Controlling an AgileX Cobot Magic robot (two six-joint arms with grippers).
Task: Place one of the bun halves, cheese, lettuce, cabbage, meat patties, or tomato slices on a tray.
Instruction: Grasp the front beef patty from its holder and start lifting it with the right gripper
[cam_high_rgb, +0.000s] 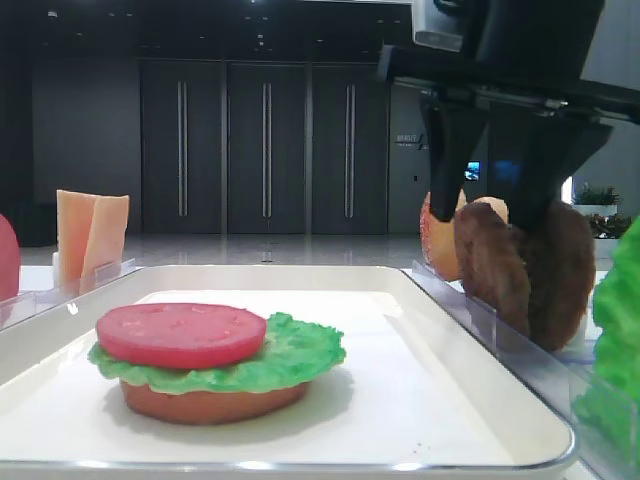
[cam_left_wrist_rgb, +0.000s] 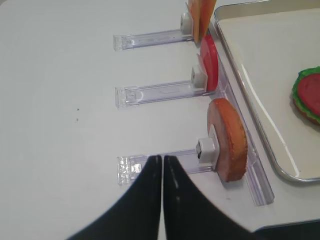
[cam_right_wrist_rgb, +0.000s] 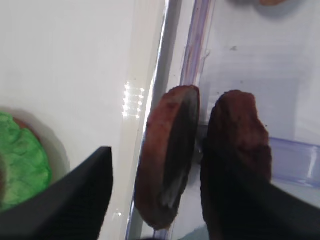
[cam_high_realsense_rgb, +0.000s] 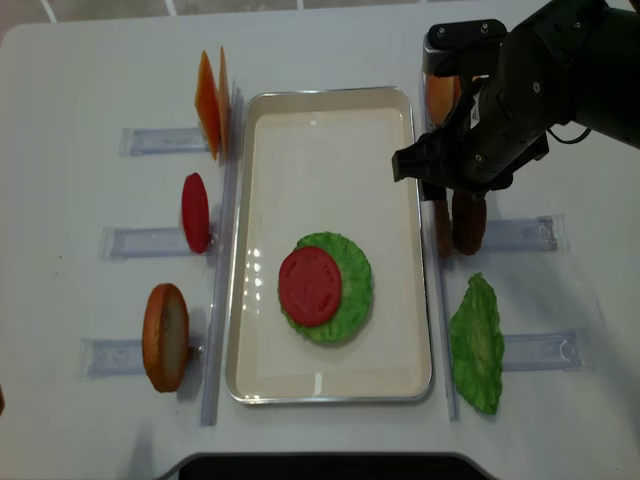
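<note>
Two dark brown meat patties (cam_right_wrist_rgb: 170, 160) (cam_high_realsense_rgb: 468, 222) stand on edge in a clear rack just right of the white tray (cam_high_realsense_rgb: 330, 130). My right gripper (cam_right_wrist_rgb: 182, 172) (cam_high_realsense_rgb: 455, 205) (cam_high_rgb: 490, 222) is open above them, one finger on the tray side and the other at the far patty (cam_right_wrist_rgb: 235, 145); neither is gripped. On the tray lies a bun half (cam_high_rgb: 210, 400) under lettuce (cam_high_realsense_rgb: 352, 290) and a tomato slice (cam_high_realsense_rgb: 310, 285). My left gripper (cam_left_wrist_rgb: 162, 159) is shut and empty over the table, beside another bun half (cam_left_wrist_rgb: 227, 140).
Left racks hold cheese (cam_high_realsense_rgb: 210, 90), a tomato slice (cam_high_realsense_rgb: 195, 212) and a bun half (cam_high_realsense_rgb: 165, 337). On the right, a bun (cam_high_realsense_rgb: 440, 95) stands behind the patties and a green lettuce leaf (cam_high_realsense_rgb: 477, 345) lies nearer the front. Clear rack rails (cam_left_wrist_rgb: 150, 95) border the tray.
</note>
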